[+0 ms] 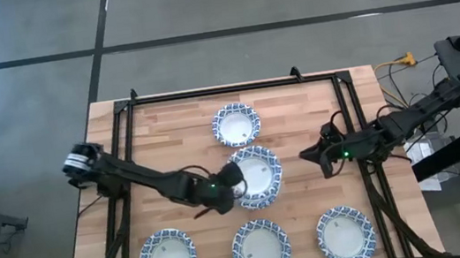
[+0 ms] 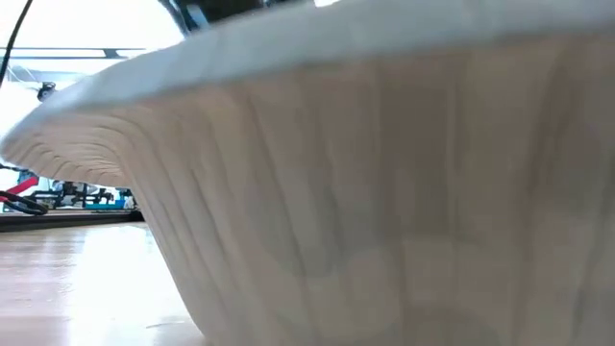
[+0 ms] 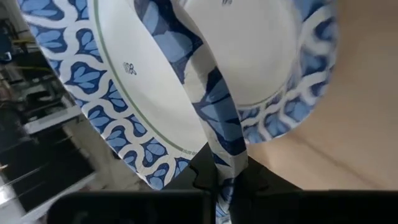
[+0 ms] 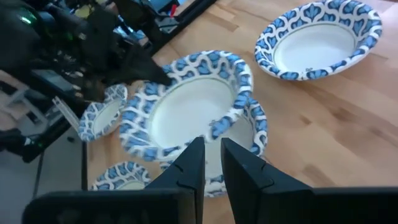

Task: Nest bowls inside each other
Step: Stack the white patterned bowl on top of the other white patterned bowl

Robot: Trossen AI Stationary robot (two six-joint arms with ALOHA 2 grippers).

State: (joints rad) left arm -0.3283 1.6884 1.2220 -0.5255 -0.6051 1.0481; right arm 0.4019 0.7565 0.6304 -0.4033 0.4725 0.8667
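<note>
At the desk [image 1: 179, 145] centre the left pincer [image 1: 236, 184] grips the rim of a bowl [image 1: 257, 175], the right pincer [image 1: 312, 154] waiting toward the right edge, three bowls [image 1: 260, 245] lining the near edge.

You have six bowls in sight on one wooden table [image 1: 168, 128]. Take the lifted bowl [image 1: 258, 170] near the table's middle as your mark. One lower bowl [image 4: 258, 127] lies directly under it, so that spot counts as two. One far bowl [image 1: 236, 125] sits alone beyond it. Three more sit in a row on its near side: the near-left bowl [image 1: 168, 257], the near-middle bowl [image 1: 261, 248] and the near-right bowl [image 1: 345, 234]. Whether any of these is several nested together, you cannot tell. You have two arms, one on either side of the lifted bowl.
</note>
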